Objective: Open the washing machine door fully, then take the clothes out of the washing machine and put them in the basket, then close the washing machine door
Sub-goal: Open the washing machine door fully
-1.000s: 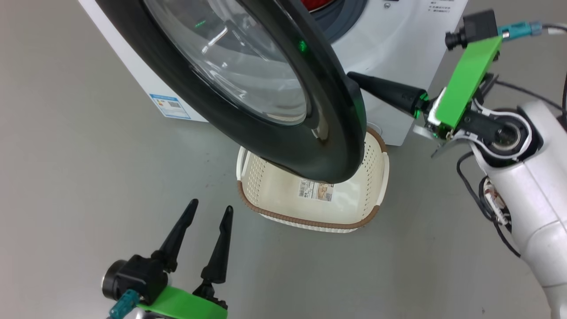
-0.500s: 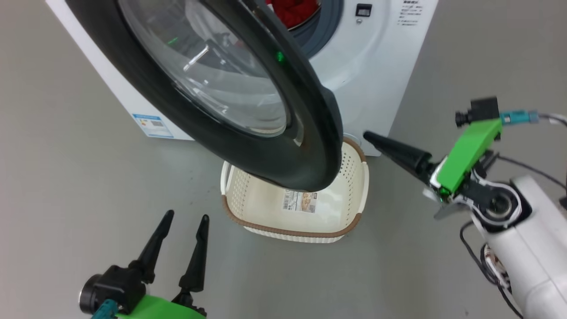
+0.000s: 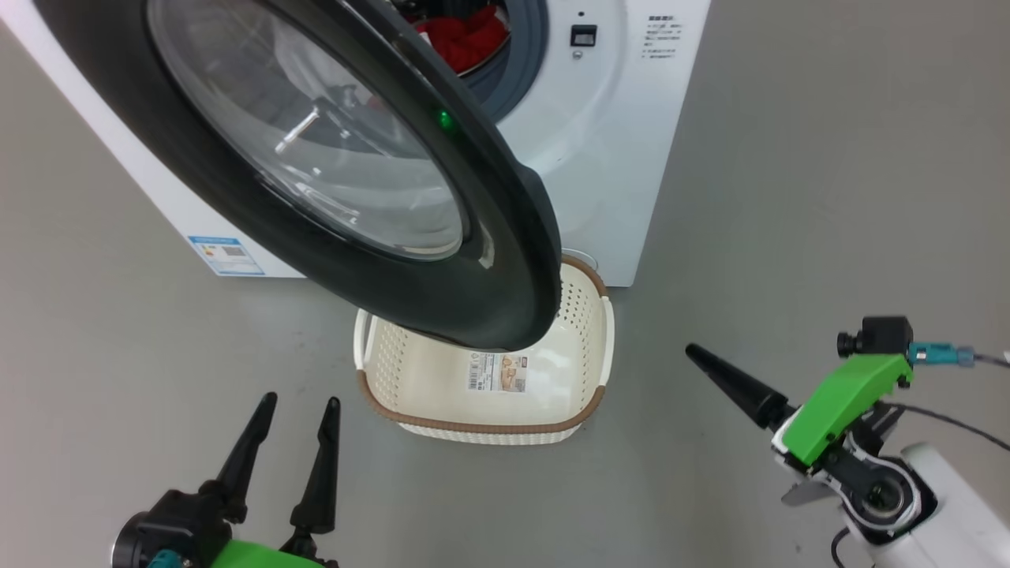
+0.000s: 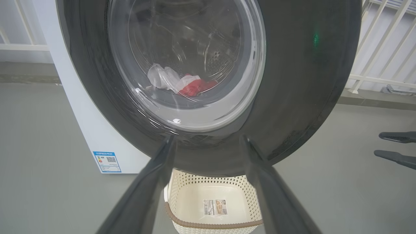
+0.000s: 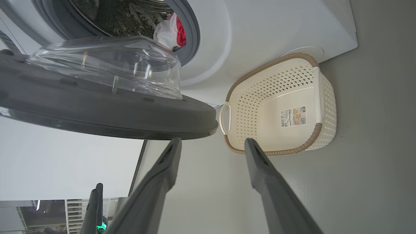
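Black tapered fingers point(image 3: 245, 450) of the left gripper point(image 3: 302, 398) stand spread and empty nearest the robot, clear of every item. The right gripper point(image 5: 213, 140), likewise spread and holding nothing, hangs low on the right, well apart from the door. Beyond both, the basket point(image 3: 481, 428) sits empty on the grey floor point(image 3: 789, 237) just before the machine, evidently positioned below the opening to receive laundry. The washing machine door point(image 3: 442, 308) overhangs the basket's far half; judged not fully open. Behind it, the washing machine point(image 3: 600, 158) retains the clothes: red jersey point(image 3: 461, 39) and white garment point(image 5: 164, 32) lying in the drum point(image 5: 123, 16) by the gasket point(image 5: 191, 29), not yet removed.
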You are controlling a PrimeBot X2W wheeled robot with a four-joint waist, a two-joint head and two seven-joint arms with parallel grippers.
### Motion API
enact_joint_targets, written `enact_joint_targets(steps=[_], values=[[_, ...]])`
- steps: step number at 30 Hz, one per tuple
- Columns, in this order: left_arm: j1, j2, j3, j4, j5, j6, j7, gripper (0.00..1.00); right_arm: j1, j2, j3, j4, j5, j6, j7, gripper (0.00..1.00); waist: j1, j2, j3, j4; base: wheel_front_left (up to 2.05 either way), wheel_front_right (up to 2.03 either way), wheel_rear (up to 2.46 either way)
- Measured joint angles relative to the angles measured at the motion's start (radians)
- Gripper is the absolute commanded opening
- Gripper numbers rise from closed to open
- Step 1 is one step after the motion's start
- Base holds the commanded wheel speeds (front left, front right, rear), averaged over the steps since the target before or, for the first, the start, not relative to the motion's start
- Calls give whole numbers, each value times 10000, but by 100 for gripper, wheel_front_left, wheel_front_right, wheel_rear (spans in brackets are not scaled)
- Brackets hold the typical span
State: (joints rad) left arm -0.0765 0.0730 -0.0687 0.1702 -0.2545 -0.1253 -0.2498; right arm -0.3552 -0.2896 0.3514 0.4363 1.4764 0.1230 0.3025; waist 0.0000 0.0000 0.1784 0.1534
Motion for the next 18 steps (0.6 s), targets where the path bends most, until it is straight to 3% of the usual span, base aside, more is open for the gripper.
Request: enact_joint_targets(steps=[7, 18], values=[[16, 2, 71, 2, 0, 0, 0, 100, 555, -155, 336, -130, -581, 0, -1453, 100, 0, 0, -42, -289, 0, 0, 0], [143, 6, 125, 23, 0, 0, 0, 100, 854, -612, 1739, 127, -2437, 0, -4938, 100, 0, 0, -55, -536, 0, 0, 0]])
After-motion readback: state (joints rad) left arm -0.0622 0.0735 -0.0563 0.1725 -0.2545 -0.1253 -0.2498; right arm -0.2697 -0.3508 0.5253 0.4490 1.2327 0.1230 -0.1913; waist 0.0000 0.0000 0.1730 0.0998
